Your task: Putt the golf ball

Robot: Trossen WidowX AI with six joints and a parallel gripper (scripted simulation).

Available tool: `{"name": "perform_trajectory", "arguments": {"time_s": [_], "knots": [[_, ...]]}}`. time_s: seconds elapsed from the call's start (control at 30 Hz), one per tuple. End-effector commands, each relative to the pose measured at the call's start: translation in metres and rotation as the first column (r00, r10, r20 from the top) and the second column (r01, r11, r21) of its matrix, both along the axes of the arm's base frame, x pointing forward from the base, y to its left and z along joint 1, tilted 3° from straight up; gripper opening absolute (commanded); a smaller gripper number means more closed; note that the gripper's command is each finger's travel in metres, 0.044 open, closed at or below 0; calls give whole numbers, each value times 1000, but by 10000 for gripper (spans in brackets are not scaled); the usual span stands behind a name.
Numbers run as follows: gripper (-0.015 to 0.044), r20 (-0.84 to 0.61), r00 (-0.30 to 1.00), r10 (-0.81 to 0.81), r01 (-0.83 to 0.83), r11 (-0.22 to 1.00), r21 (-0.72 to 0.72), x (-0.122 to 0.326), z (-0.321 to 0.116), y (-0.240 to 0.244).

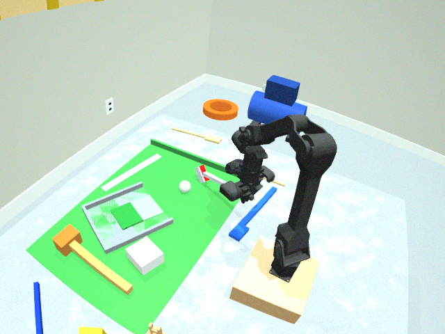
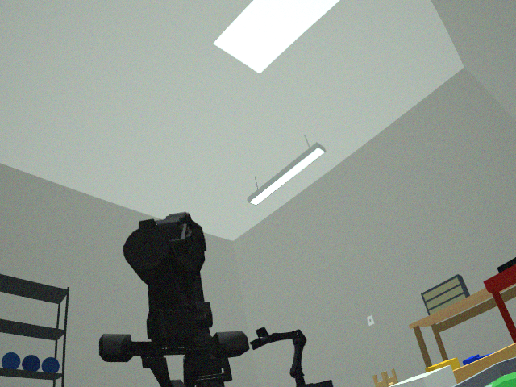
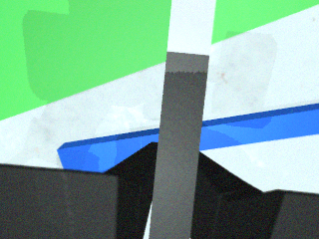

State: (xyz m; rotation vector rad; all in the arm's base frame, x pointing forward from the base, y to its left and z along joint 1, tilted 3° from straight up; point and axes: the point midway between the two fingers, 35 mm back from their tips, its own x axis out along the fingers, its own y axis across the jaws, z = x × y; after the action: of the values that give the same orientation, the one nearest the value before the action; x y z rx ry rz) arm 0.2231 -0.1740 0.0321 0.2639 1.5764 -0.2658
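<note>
We see the red putter [image 1: 206, 177] held off the green mat [image 1: 186, 223], its red-and-white head pointing toward the golf ball [image 1: 184, 186] and its pale shaft running back into the end effector [image 1: 235, 188]. The head sits just beside the ball, up and to its right in the top view; we cannot tell whether the two touch. The end effector is clamped on the putter's shaft, and in the wrist view we find that grey shaft [image 3: 181, 144] passing straight up between the dark fingers, turning white farther out over the mat.

The ball lies on the mat, between the putter head and the ramp [image 1: 108, 229], a grey-railed frame with a darker green square, the raised green [image 1: 126, 216], at its middle. A long white strip [image 1: 131, 171] lies on the mat beyond the ramp, and a raised green rail [image 1: 179, 152] borders the mat's far edge.

Outward from there, a white block [image 1: 144, 255] and an orange-headed mallet [image 1: 90, 257] lie on the near part of the mat. A blue L-shaped bar [image 1: 251, 213] rests on the pale floor just under the end effector; it crosses the wrist view [image 3: 259, 126] behind the shaft. The arm [image 1: 305, 179] rises from a tan block [image 1: 265, 291]. Farther back stand an orange ring [image 1: 220, 108] and a blue cylinder [image 1: 268, 108] with a blue box [image 1: 282, 90] on top.
</note>
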Motion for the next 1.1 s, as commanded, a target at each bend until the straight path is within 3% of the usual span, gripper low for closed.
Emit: {"name": "perform_trajectory", "arguments": {"time_s": [0.0, 0.13, 0.47, 0.73, 1.07], "knots": [[0, 0, 1000, 0, 0, 1000, 0, 0, 0, 0], [0, 1, 1000, 0, 0, 1000, 0, 5, 0, 8], [0, 7, 1000, 3, -3, 1000, 3, 46, 0, 126], [0, 7, 1000, 3, -3, 1000, 3, 47, 5, 128], [0, 7, 1000, 3, -3, 1000, 3, 48, 56, 128]]}}
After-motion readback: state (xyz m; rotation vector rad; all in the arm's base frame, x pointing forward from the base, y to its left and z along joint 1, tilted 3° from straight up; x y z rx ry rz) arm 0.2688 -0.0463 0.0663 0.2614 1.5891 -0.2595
